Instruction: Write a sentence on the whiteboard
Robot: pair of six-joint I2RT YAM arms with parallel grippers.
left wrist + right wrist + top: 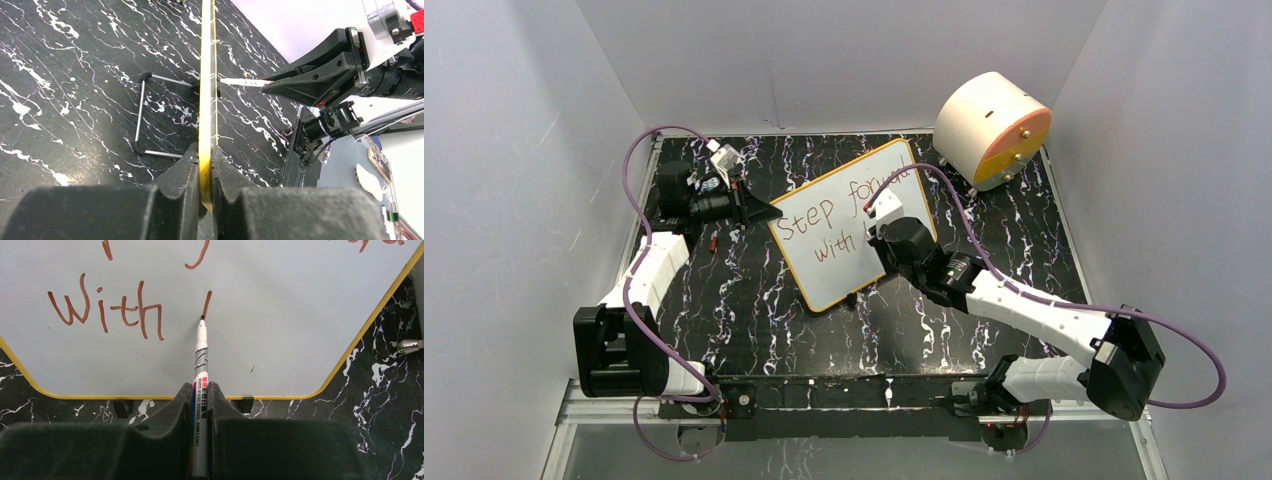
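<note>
The whiteboard [849,245] stands tilted mid-table, white with an orange-yellow frame. My left gripper [769,212] is shut on its left edge; in the left wrist view the yellow frame [205,100] runs edge-on between the fingers [177,172]. My right gripper [882,225] is shut on a whiteboard marker [200,385], its tip touching the board [280,315]. The sentence [107,310] reads "Step forw..." above and "with" below, in reddish-brown, with a single downstroke [206,302] after "with" at the tip. The right arm hides the end of the top line.
A round peach-and-orange drum [992,128] stands at the back right. The board's wire stand [150,115] sticks out behind it, and black clip feet [245,404] sit under its lower edge. Grey walls enclose the black marbled table [754,300].
</note>
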